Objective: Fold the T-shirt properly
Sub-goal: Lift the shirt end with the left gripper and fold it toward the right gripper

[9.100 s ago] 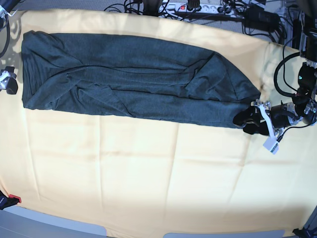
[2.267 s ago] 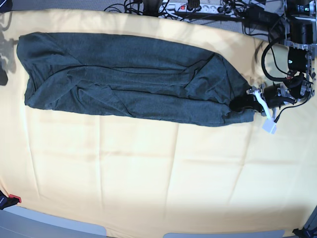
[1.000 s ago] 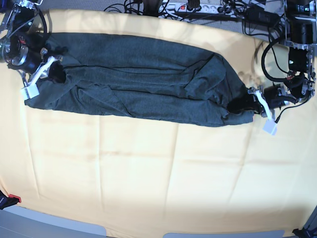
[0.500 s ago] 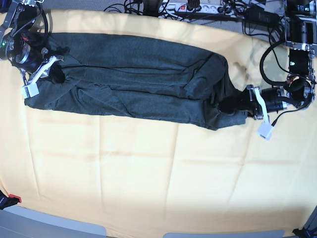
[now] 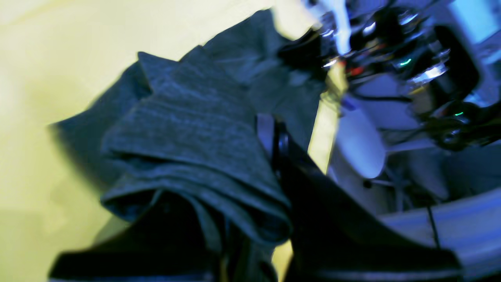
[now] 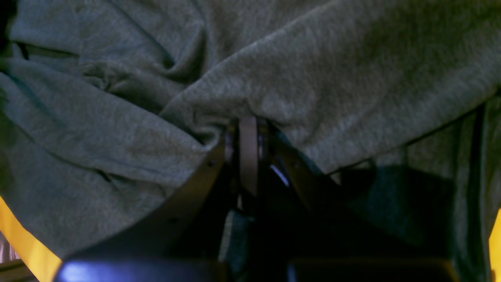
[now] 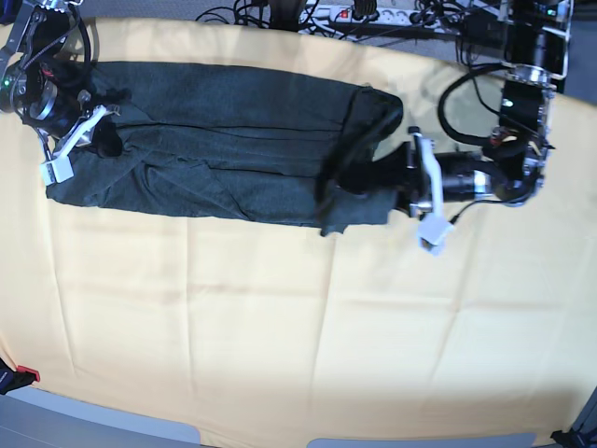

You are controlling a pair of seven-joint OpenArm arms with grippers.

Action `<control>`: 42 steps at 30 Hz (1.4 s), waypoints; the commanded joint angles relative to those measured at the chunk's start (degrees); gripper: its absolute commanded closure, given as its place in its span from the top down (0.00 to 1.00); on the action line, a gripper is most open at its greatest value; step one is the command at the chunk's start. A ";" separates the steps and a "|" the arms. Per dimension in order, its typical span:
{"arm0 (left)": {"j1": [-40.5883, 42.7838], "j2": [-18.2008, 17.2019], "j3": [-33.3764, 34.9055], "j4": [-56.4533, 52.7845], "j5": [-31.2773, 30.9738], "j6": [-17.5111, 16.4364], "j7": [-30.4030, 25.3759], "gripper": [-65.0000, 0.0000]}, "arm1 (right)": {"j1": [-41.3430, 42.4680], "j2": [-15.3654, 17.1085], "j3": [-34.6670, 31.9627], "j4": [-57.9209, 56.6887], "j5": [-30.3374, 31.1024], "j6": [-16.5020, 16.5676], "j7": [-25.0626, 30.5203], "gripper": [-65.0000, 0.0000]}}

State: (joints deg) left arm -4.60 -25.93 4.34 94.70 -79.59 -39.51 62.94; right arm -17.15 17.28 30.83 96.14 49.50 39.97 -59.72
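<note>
Robot Arms Work a Dark T-Shirt Into Folds

A dark charcoal T-shirt lies in a long, folded band across the far part of a pale, cream-colored table; the left gripper pinches a bunched part of the shirt, lifting it at the band's right-hand end in the base view; the right gripper, its claw pressed together, touches the folds near the opposite end; black cables run along the table's far edge; no writing is legible.
</note>
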 commanded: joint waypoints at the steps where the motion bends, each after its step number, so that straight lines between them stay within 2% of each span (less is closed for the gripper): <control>1: -1.01 0.72 0.83 0.76 0.33 -0.49 -2.32 0.00 | 0.15 0.83 0.28 0.85 -0.26 0.03 -0.04 0.00; 4: -1.55 4.61 3.65 0.76 5.92 -0.49 -5.66 0.00 | 0.13 0.83 0.28 0.85 -0.28 0.03 -0.09 0.00; 9: -2.45 11.28 5.18 0.72 14.05 -0.49 -8.17 0.00 | 0.13 0.81 0.28 0.85 -0.26 0.03 -0.94 0.00; 16: -2.43 18.62 5.40 0.52 20.09 -0.49 -9.16 0.00 | 0.13 0.83 0.28 0.85 -0.26 0.03 -0.92 0.00; 19: -2.43 20.52 5.40 -0.31 22.49 -0.49 -10.69 0.00 | 0.13 0.83 0.28 0.85 -0.26 0.03 -0.92 0.00; 24: -2.45 23.28 5.40 -5.38 22.64 -0.49 -11.34 0.00 | 0.13 0.83 0.28 0.85 -0.26 0.03 -0.92 0.00; 29: -2.78 24.46 5.40 -9.86 21.53 -0.49 -16.04 0.01 | 0.13 0.83 0.28 0.85 -0.24 0.03 -0.92 0.00; 31: -2.91 25.35 5.40 -9.94 16.72 -0.49 -14.43 0.26 | 0.13 0.83 0.28 0.85 -0.24 0.03 -0.92 0.00; 32: -3.06 26.01 5.40 -9.92 11.96 -0.49 -11.52 0.38 | 0.15 0.83 0.28 0.85 -0.22 0.03 -0.92 0.00; 33: -3.08 26.32 5.40 -9.92 8.48 -0.49 -8.92 0.49 | 0.15 0.83 0.28 0.85 -0.22 0.03 -0.92 0.00; 34: -3.04 26.84 5.40 -9.94 8.57 -0.49 -8.02 0.56 | 0.13 0.83 0.28 0.85 -0.09 0.03 -0.96 0.00; 37: -3.06 28.85 5.40 -10.34 16.68 -0.49 -10.78 0.59 | -0.35 0.83 0.28 0.85 0.17 0.03 -1.84 0.05; 42: -3.08 28.96 5.40 -10.38 13.31 0.20 -11.89 0.59 | -0.35 0.83 0.28 0.85 0.20 0.03 -1.97 0.07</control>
State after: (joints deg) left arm -6.72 2.52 9.76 83.26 -65.12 -38.61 52.05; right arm -17.50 17.28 30.83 96.23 49.91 39.97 -61.08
